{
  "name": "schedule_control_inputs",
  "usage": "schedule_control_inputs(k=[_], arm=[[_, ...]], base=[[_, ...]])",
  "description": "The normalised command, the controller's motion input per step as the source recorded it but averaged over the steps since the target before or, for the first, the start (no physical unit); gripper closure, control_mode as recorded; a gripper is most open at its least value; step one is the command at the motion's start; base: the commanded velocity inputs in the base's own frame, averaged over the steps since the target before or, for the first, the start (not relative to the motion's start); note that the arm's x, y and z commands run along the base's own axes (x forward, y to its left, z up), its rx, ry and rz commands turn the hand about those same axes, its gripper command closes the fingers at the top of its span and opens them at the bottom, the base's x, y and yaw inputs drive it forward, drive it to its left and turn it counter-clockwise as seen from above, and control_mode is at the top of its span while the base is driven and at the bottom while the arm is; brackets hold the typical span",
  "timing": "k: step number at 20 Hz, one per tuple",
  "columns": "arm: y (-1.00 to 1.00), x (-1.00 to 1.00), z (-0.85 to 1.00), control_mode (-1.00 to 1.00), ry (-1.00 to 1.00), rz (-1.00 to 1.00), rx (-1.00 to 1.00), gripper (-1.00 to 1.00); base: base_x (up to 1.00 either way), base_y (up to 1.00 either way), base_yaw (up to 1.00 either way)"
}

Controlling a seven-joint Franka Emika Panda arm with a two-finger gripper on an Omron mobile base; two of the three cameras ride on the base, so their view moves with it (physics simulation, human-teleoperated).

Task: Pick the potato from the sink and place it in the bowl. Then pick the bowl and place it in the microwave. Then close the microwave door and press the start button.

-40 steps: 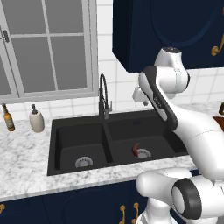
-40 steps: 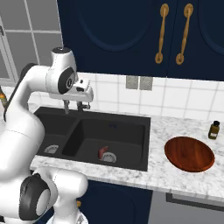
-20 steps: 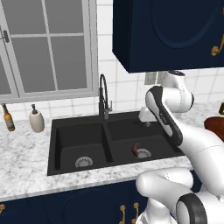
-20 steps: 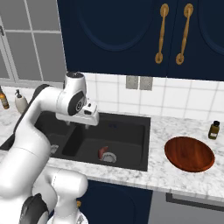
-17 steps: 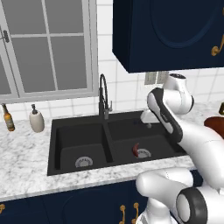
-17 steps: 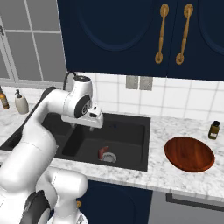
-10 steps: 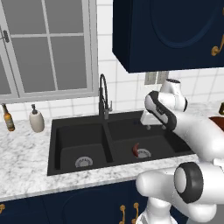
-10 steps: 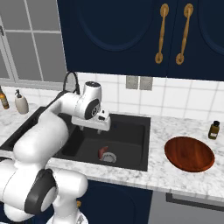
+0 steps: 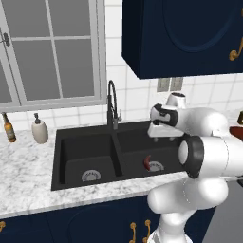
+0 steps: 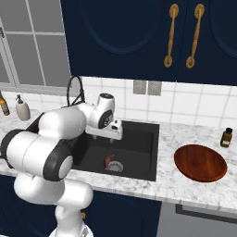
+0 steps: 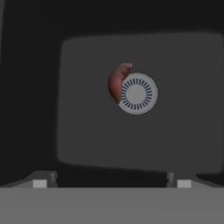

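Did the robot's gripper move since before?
Yes. The gripper has swung from near the faucet across and down, above the sink basin holding the potato.

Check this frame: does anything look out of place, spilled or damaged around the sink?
Only the potato stands out: it lies in the sink's right basin, against the round silver drain. Nothing looks spilled or damaged. The bowl sits upright on the counter.

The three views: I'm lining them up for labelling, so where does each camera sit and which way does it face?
Left base view: behind the arm, left; looks forward-down at the sink; arm rises lower right.
Right base view: behind, right; faces sink and bowl; arm lower left.
Hand view: on the hand, looking down at the potato beside the drain; open gripper at bottom.
Shared: potato, drain.
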Motion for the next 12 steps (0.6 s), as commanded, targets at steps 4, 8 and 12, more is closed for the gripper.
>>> schedule_control_inputs(k=[4, 8, 12], arm=[[-0.01, 0.38, -0.53, -1.0, -0.06, 0.0, 0.0, -1.0], [0.01, 0.34, -0.54, -1.0, -0.03, -0.05, 0.0, -1.0], [0.0, 0.46, -0.43, -1.0, 0.02, -0.06, 0.0, -1.0]], base=[[0.0, 0.0, 0.0], [0.0, 0.0, 0.0], [0.0, 0.0, 0.0]])
